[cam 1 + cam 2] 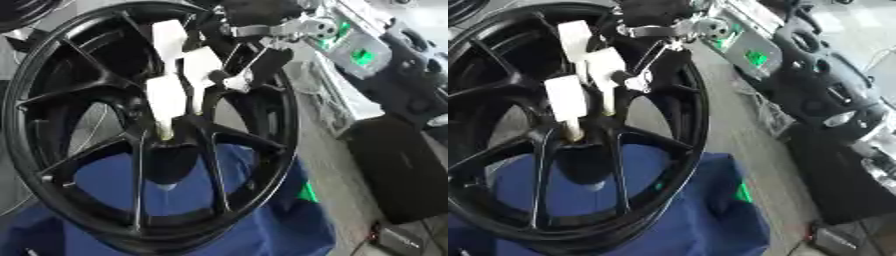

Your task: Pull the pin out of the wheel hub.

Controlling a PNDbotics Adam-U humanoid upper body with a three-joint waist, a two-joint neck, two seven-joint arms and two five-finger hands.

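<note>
A black spoked wheel [52, 165] stands tilted on a blue cloth [262, 225]. Its hub [171, 145] sits at the centre where the spokes meet. Three short pale pins with white block heads stick out of the hub. My right hand [188, 75] reaches down from the top of the view, and its dark fingertips [566, 97] are close to the pins' upper ends. The black wrist [262, 20] crosses the wheel's upper rim. My left hand shows in neither view.
My right arm with green lights [360, 56] is to the right of the wheel. A black box [402, 165] lies on the grey floor at the right. Another dark tyre edge [22, 12] shows at the upper left.
</note>
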